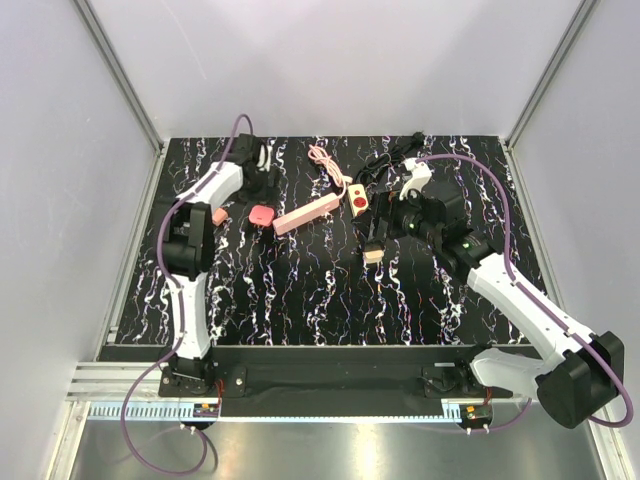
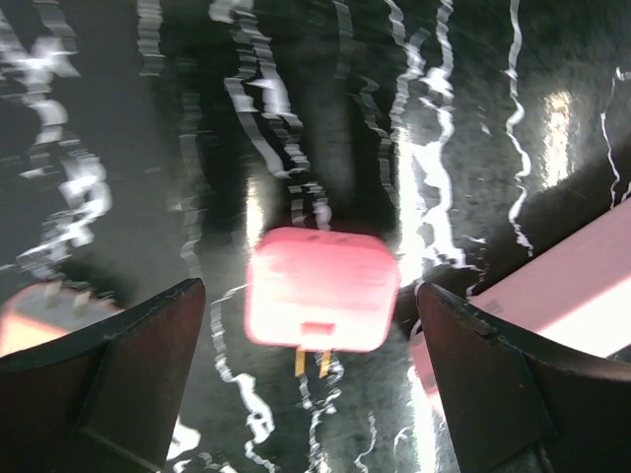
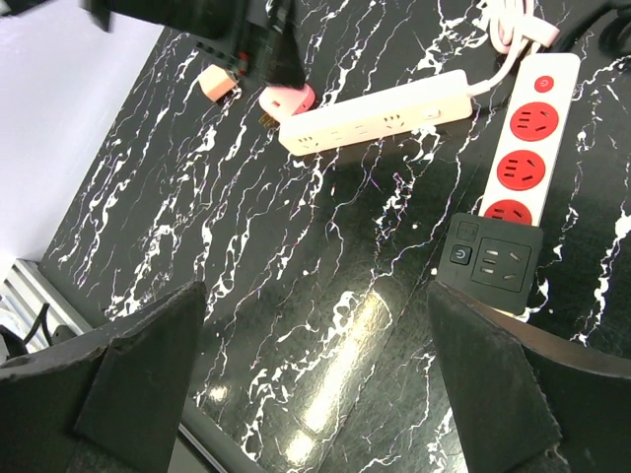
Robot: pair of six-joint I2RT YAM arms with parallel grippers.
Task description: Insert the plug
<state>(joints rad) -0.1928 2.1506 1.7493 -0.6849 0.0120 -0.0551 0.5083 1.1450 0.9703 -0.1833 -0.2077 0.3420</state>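
Left gripper (image 2: 311, 287): fingers (image 2: 128, 365) spread wide, pinching nothing.
- Pink plug (image 2: 320, 291) lies flat on the black marbled table (image 2: 473, 118), in the gap between the 2 fingers. It sits roughly centred and is apart from both.
- 2 brass prongs (image 2: 311, 363) stick out of the plug's near edge, towards the wrist camera. The view is blurred, so I cannot tell how high the fingertips are above the table.
- Top camera: the plug (image 1: 262, 215) is at the back left of the table, just in front of the left gripper (image 1: 260, 188).
- Pink power strip (image 1: 308, 213) lies just to the right of the plug on a slant. Its near end (image 2: 582, 296) shows past the right-hand finger. Plug and strip are close, with a sliver of table between them.
- A small orange-pink block (image 1: 220, 213) sits on the plug's other side, near it.

Right gripper (image 3: 315, 296): fingers (image 3: 523, 384) spread, nothing between them but bare table.
- It hangs over the middle of the table, well apart from the plug (image 3: 288, 99).
- Beside it lies a white strip with 3 red sockets (image 3: 527, 148). A black adapter (image 3: 493, 264) sits on the strip's near end.
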